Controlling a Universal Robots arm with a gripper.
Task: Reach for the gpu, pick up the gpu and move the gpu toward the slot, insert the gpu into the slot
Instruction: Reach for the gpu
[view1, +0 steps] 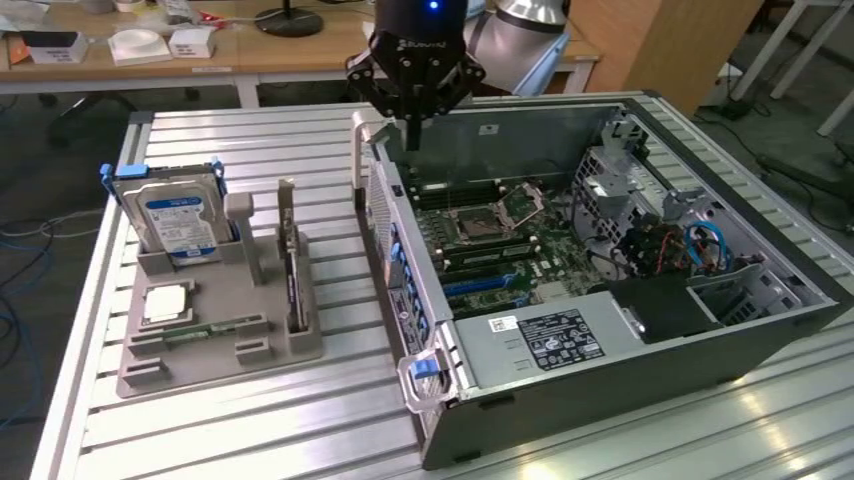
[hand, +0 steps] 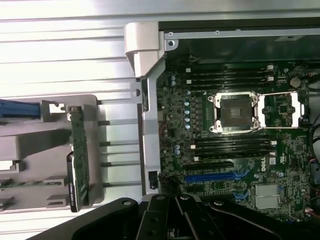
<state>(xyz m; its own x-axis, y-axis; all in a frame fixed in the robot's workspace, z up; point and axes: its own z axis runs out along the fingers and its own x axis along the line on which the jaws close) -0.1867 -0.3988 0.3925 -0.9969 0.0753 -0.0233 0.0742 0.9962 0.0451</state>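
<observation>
Green circuit card on edge, the gpu (view1: 287, 262) stands untouched in its grey holder (view1: 267, 350) beside the open computer case (view1: 601, 375); the gripper (view1: 414, 138), shut and empty, hovers over the case wall, with pickup and seating in the blue slot (hand: 215, 176) not yet done

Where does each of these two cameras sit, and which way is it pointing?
Exterior view: off the arm, raised, looking down slantwise at the open computer case and gray holder; the gripper hangs over the case's edge.
Wrist view: on the wrist, looking straight down at the motherboard; the gripper shows too.
Both show the case, the motherboard and the graphics card standing in the holder.
</observation>
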